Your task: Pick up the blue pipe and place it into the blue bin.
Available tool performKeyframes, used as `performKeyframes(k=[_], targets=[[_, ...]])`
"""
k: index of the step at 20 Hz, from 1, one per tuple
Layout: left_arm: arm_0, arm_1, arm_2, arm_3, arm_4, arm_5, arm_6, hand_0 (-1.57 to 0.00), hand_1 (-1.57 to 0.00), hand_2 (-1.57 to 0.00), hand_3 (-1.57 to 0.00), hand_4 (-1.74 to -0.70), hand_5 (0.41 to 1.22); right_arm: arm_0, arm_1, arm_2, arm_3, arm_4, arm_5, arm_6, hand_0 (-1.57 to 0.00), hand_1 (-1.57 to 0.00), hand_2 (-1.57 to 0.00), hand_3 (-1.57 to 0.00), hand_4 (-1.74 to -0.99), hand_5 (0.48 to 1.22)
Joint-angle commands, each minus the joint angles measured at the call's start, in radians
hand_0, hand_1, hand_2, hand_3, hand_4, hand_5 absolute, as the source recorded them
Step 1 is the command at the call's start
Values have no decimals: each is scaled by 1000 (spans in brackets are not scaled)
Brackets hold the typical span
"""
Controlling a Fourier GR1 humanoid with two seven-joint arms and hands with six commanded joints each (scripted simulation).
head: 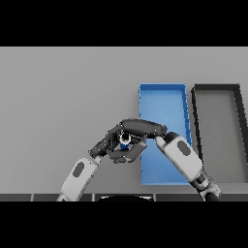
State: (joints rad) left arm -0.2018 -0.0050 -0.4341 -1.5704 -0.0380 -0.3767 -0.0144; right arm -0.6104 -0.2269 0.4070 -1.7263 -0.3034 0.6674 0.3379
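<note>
Plain grey table [58,97] seen from above, bearing a shallow rectangular blue bin [162,97] and, just beside it on the right, a dark grey rectangular tray [215,126]. Just left of the bin's left wall, both hands meeting over a small blue pipe [124,144], only its pale open end and a little blue showing between dark fingers. Right hand [140,128], reaching across the bin from the right, curled over the pipe from above and apparently pinching it. Left hand [114,147], coming in from the lower left, cupped close under and beside the same pipe; whether actually gripping or merely touching, impossible to tell. Pipe outside the bin, near its left rim; lifted or resting on the table, not clear from this angle.

Step in hand, by judgement: securing the grasp before transfer. For a clean result: hold firm with one hand, ease the other clear, raise enough to pass over the bin's low wall, carry right, release well inside the rim. Risk: small round pipe slipping or rolling if pinched off-centre.
</note>
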Motion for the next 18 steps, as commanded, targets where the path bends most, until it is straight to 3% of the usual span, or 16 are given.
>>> performKeyframes(k=[1,2,4,5,8,10,15,16,17,18], targets=[[-8,-4,8,4,-3,3,-3,-1571,-1571,-1544,-1207,-1648,1221,-2,8,1,10,5,-3,-14,-969,-983,-986,-789,-1496,555],[-11,-12,7,7,-7,5,-13,-1571,-1571,-1549,-1228,-1667,1221,4,27,6,13,-6,-10,-23,-1089,-1101,-1103,-896,-1537,600],[-2,-17,2,16,-18,2,-27,-1571,-1571,-1557,-1307,-1694,1221,22,42,2,11,-39,-17,-24,-1263,-1270,-1271,-1139,-1495,781],[-3,-18,3,4,-21,4,-14,-1571,-1571,-1560,-1331,-1703,1221,26,43,2,6,-25,-18,-53,-1324,-1330,-1331,-1225,-1481,869],[-6,-28,7,7,-31,-4,-27,-1571,-1571,-1539,-1412,-1722,1221,45,41,5,-22,11,-8,-96,-1445,-1448,-1448,-1394,-1477,1041],[-2,-28,6,11,-44,-1,-53,-1571,-1571,-1551,-1417,-1729,1221,52,54,13,-25,28,-9,-116,-1490,-1492,-1492,-1458,-1485,1106],[3,-28,17,0,-38,8,-35,-1571,-1571,-1564,-1434,-1732,1221,64,91,-17,-29,-69,-28,11,-1545,-1545,-1545,-1534,-1494,1183],[3,-24,19,-6,-43,7,-33,-1571,-1571,-1566,-1264,-1734,1221,76,96,-23,-34,-65,-29,6,-1550,-1550,-1550,-1541,-1495,1191],[10,-23,12,-2,-64,12,-47,-1446,-1368,-1336,-1051,-1629,1221,80,102,-27,-29,-47,-25,-4,-1554,-1554,-1555,-1547,-1496,1197],[16,-21,5,-11,-80,10,-36,-1175,-1094,-1069,-841,-1512,1221,80,112,-29,-32,-38,-27,8,-1557,-1558,-1558,-1552,-1496,1202]])
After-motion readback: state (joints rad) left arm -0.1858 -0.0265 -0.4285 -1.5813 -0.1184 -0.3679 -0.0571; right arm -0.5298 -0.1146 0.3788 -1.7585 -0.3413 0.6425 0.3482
